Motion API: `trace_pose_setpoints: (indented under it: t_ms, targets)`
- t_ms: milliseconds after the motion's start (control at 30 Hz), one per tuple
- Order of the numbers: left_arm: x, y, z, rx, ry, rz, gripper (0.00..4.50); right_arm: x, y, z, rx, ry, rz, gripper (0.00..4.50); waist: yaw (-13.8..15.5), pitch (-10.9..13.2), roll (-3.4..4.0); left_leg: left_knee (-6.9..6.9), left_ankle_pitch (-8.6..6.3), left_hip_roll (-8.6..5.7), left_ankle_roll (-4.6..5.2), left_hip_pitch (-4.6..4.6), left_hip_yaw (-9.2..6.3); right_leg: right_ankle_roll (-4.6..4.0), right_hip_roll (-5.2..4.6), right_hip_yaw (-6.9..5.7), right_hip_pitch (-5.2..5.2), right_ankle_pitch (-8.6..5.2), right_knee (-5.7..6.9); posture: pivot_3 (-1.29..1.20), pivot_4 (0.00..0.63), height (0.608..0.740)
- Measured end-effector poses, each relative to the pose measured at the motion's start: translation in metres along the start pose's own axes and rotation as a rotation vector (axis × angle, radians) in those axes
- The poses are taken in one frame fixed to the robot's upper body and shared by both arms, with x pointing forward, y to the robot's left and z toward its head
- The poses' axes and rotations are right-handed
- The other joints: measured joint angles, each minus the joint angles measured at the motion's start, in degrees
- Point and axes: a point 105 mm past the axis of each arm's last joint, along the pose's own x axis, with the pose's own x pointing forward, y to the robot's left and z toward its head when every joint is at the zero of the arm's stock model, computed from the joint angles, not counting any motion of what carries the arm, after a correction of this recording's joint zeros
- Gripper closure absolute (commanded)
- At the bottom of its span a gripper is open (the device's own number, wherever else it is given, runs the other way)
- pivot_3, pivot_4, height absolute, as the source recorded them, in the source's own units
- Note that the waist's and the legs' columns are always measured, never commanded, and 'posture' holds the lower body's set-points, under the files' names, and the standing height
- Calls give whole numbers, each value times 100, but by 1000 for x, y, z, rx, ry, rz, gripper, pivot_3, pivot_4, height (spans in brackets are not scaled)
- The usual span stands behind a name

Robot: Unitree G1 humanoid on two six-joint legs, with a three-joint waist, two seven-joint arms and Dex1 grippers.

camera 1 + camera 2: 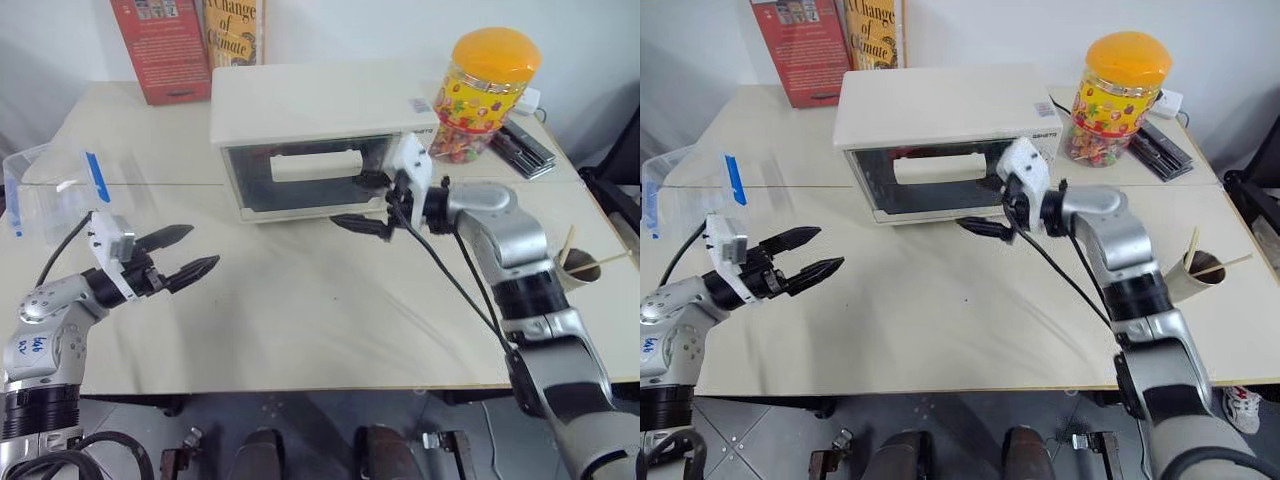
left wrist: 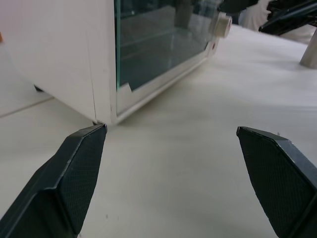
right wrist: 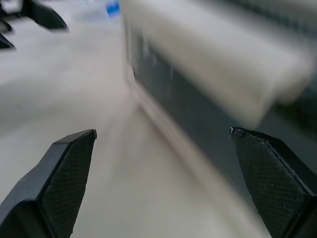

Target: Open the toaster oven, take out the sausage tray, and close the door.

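Toaster oven (image 1: 320,135) upper centre on surface (image 1: 300,320), door (image 1: 305,178) shut, tray presumably inside. Right end effector (image 1: 372,205) fingers apart, level at handle (image 1: 316,165), likely lining up for pull. Left end effector (image 1: 180,255) spread, empty, lower left, clear of door's swing.

My right gripper (image 1: 992,207) hangs spread wide just before the toaster oven (image 1: 940,140), near the right end of the shut door (image 1: 925,180) and its bar handle (image 1: 938,167). My left gripper (image 1: 805,255) hovers open over the table (image 1: 960,310), well apart from the oven.
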Motion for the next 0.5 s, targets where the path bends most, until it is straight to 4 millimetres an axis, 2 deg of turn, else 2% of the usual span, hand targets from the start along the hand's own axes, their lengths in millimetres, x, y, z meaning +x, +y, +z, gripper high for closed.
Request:
trace_pose_setpoints:
  t_ms: [167,367,467,500]
  targets:
    - [-13,3,10,-9,-19,28,33,0,10,7,-48,0,85,0,-5,2,0,-2,0,3,-1,-2,-2,0,0,-3,-3,0,0,0,150,740]
    - [-26,5,18,-12,-1,52,33,-12,35,-2,-53,43,187,0,-28,3,0,-9,-2,5,-3,-2,1,0,2,-4,-6,0,-1,0,150,740]
    - [-32,9,26,-5,7,68,33,-12,41,-3,-58,53,211,0,-39,4,1,-9,-2,5,-4,-2,4,0,2,-3,-7,0,-3,0,150,740]
    - [-33,10,30,-8,0,67,408,-12,42,-2,-64,56,217,0,-36,5,2,-9,-2,6,-4,-2,4,0,2,-3,-7,0,-2,0,150,740]
